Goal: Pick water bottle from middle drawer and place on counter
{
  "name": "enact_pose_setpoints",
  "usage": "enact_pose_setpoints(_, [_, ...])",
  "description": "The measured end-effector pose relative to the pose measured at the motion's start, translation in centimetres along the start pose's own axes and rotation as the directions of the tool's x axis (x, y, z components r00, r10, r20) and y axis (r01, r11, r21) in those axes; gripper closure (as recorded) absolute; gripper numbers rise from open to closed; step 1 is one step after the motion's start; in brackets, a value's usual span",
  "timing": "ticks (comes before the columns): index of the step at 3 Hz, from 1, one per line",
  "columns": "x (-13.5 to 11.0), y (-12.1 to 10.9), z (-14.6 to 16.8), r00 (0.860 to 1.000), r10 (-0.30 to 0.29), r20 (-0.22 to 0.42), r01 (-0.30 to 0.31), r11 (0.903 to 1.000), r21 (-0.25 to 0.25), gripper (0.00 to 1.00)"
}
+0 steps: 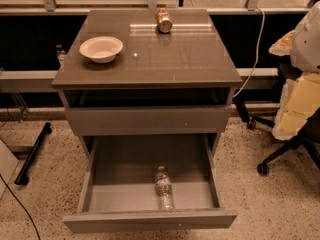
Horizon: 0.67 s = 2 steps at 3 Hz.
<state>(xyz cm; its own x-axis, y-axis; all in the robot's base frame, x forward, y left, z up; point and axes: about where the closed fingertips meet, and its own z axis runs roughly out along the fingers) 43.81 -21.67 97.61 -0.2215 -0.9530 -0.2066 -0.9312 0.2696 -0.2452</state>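
The water bottle (163, 188), clear and ribbed with a white cap, lies on its side on the pale floor of the middle drawer (120, 196), near the front and right of centre, cap pointing to the back. The drawer is pulled wide open, and its flat front (150, 220) is at the bottom of the view. The counter (165, 59) is the glossy grey-brown top of the cabinet above it. My gripper is in view at the right edge.
A white bowl (101, 49) stands on the counter's left side. A copper-tan can (163, 20) lies at the counter's back edge. A shallower grey drawer front (150, 119) sits above the open drawer. An office chair (295, 119) with a dark base stands at the right.
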Motion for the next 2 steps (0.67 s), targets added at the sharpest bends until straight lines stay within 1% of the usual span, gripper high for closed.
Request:
enact_pose_setpoints(1, [0.0,0.0,0.0,1.000,0.000,0.000,0.000,1.0000,0.000,0.00])
enact_pose_setpoints(2, [-0.8,0.0,1.8,0.998,0.048,0.028,-0.047,0.9985,-0.028,0.00])
